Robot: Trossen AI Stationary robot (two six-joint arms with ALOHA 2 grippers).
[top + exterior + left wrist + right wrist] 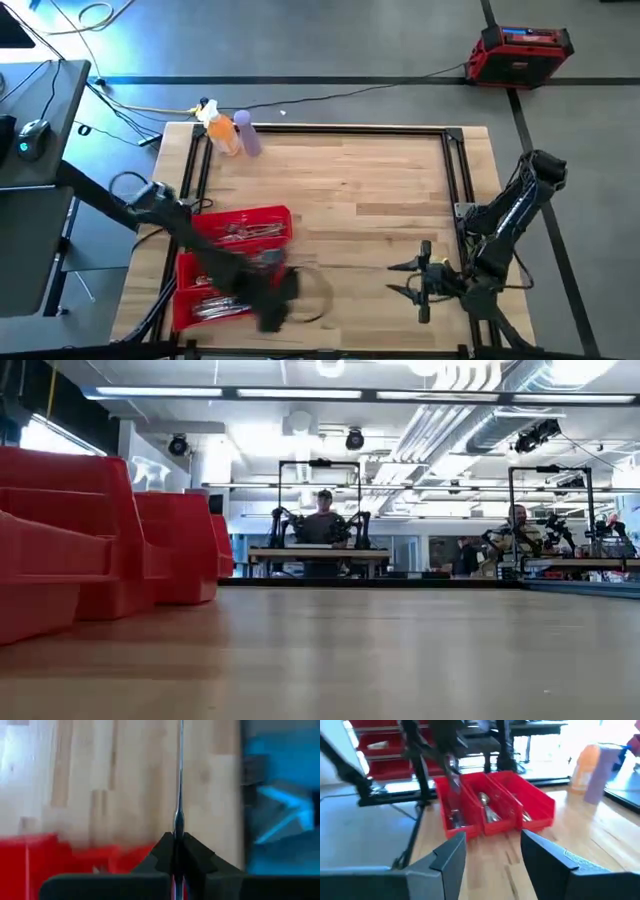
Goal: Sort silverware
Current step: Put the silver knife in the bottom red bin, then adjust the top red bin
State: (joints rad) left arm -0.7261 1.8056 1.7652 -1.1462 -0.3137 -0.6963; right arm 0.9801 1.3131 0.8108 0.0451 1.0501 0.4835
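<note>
1. The left pincer (178, 851) is clamped on one slim piece of silverware (179, 780), whose shaft runs straight out ahead of the fingertips; I cannot tell if it is a fork, knife or spoon.
2. Seen from above, that arm is blurred over the near end of the red trays (262, 215), so the piece hangs just above or beside them.
3. More cutlery (487, 810) lies in the tray compartments below and beyond the left pincer.
4. The right pincer (420, 281) waits wide apart and empty over bare table (380, 190), well apart from the trays.
5. Two bottles (232, 133) stand at the far corner, well beyond both pincers.
6. Step in hand, as I judge it: carrying a picked piece to its compartment.
7. Next it needs lining up over the matching compartment, lowering, then letting go.
</note>
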